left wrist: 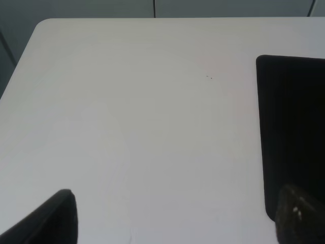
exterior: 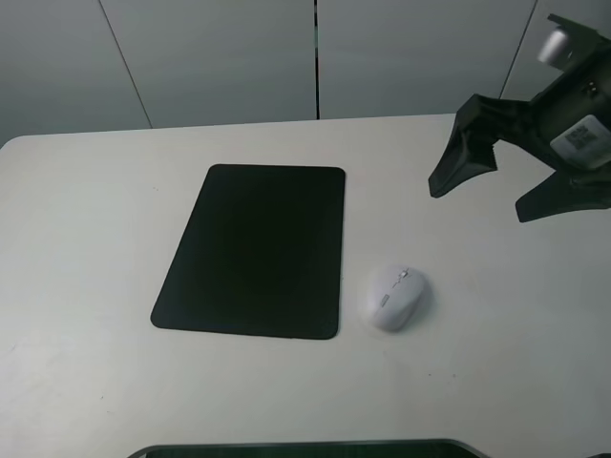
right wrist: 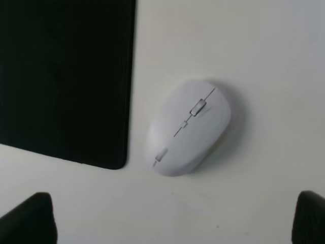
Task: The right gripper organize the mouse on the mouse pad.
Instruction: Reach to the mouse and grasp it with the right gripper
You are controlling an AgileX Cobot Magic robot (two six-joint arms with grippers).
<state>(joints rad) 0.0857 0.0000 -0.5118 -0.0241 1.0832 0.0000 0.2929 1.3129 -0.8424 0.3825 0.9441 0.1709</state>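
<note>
The white mouse (exterior: 398, 298) lies on the white table just right of the black mouse pad (exterior: 256, 250), near the pad's front right corner, not touching it. My right gripper (exterior: 520, 197) hangs open and empty above the table at the right, behind the mouse. In the right wrist view the mouse (right wrist: 189, 127) lies between and beyond my spread fingertips (right wrist: 28, 217), beside the pad's corner (right wrist: 66, 76). The left gripper (left wrist: 175, 218) is open and empty over bare table left of the pad (left wrist: 294, 132); it is out of the exterior view.
The white table (exterior: 86, 239) ends at a grey wall behind. A dark edge (exterior: 305, 448) runs along the table's front.
</note>
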